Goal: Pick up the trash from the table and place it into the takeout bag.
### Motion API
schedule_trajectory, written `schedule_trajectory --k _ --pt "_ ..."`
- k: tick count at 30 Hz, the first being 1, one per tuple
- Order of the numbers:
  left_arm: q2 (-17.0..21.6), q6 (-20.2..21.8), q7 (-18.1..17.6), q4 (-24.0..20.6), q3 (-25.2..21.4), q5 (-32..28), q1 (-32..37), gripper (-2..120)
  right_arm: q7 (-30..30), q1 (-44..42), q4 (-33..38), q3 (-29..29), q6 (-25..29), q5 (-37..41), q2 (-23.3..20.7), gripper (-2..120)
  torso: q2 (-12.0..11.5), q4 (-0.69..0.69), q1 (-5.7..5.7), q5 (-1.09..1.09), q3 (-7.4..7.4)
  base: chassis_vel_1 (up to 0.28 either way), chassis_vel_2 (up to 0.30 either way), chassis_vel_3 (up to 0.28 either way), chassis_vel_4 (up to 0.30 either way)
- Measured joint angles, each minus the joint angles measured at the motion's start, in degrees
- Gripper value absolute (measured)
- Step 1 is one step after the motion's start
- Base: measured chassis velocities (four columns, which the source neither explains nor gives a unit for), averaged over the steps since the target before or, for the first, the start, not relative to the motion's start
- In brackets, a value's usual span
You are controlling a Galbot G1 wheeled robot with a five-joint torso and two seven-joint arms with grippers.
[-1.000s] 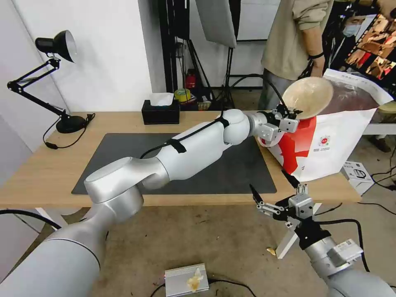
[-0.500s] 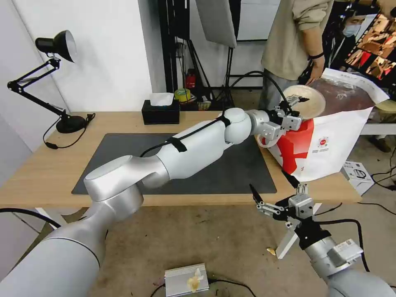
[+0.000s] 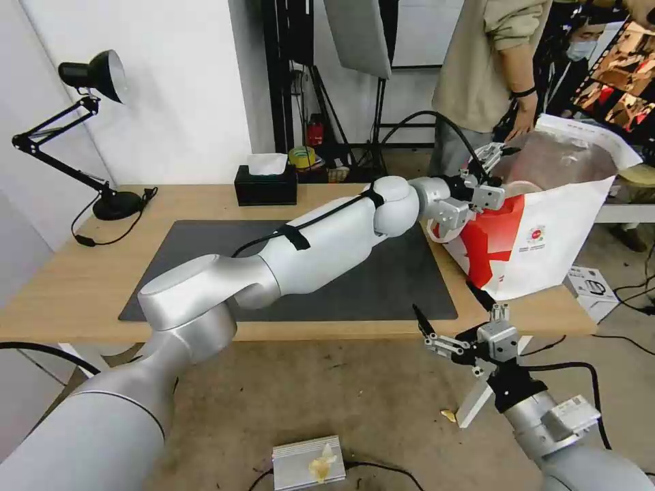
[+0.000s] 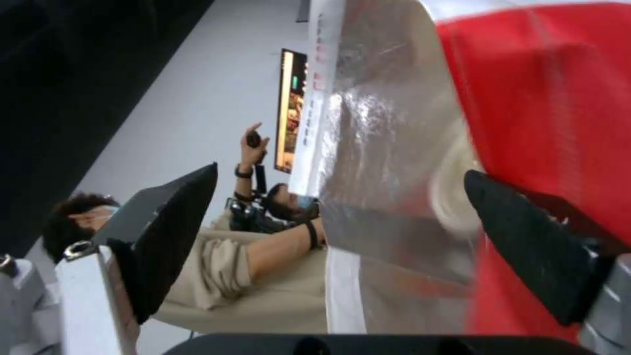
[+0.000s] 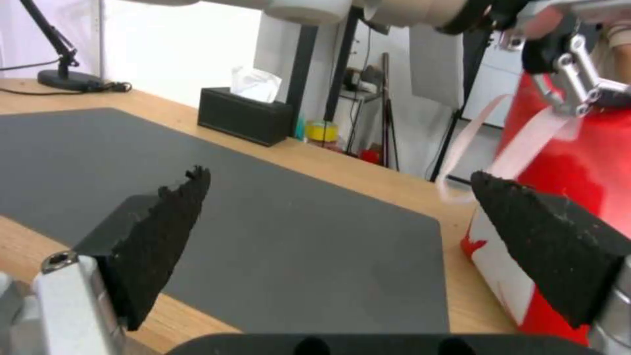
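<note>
Beige bowl (image 3: 522, 187) is seen only as a pale rim inside the mouth of the takeout bag (image 3: 546, 239), low against the silver foil lining; in the left wrist view it appears as a blurred pale shape (image 4: 453, 190) between the foil and the red wall of the bag. The bag is stood upright at the right end of the desk (image 3: 68, 286), on the bare wood to the right of the dark grey mat (image 3: 382, 286), with a white strap handle (image 5: 526, 143) hung down its side. The left tool (image 3: 492, 157) is held above the bag's opening with its jaws spread apart and nothing gripped between them. The right tool (image 3: 454, 320) is held below and in front of the desk's front edge, near the bag's corner, its black fingers (image 5: 164, 231) wide apart and empty. A black tissue box (image 3: 265, 184) is set at the back of the desk, and a black lamp (image 3: 102, 198) at its left end.
</note>
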Motion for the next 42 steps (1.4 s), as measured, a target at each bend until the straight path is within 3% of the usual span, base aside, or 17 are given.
schedule_trajectory --k 13,18,28,35,42 --pt "0.0 0.1 -5.0 -0.1 -1.2 -1.2 -1.6 100 0.0 0.0 0.0 0.0 0.0 0.0 0.0 100 0.0 0.0 0.0 0.0 0.0 0.0 0.0 0.0 0.0" --pt "0.1 0.2 -5.6 -0.5 -1.6 -6.0 -1.8 100 0.0 0.0 0.0 0.0 0.0 0.0 0.0 100 0.0 0.0 0.0 0.0 0.0 0.0 0.0 0.0 0.0" --pt "0.2 0.7 -7.1 -2.0 -1.3 -24.1 -1.5 100 0.0 0.0 0.0 0.0 0.0 0.0 0.0 100 0.0 0.0 0.0 0.0 0.0 0.0 0.0 0.0 0.0" --pt "1.0 4.0 -9.3 -5.0 -3.3 -42.3 0.0 100 0.0 0.0 0.0 0.0 0.0 0.0 0.0 100 0.0 -0.01 0.0 0.0 0.0 0.0 0.0 0.0 0.0" --pt "3.6 6.1 -11.1 -8.1 -4.9 -53.2 0.2 100 0.0 0.0 0.0 0.0 0.0 0.0 0.0 100 0.0 -0.01 0.0 -0.01 0.0 0.0 0.0 0.0 0.0"
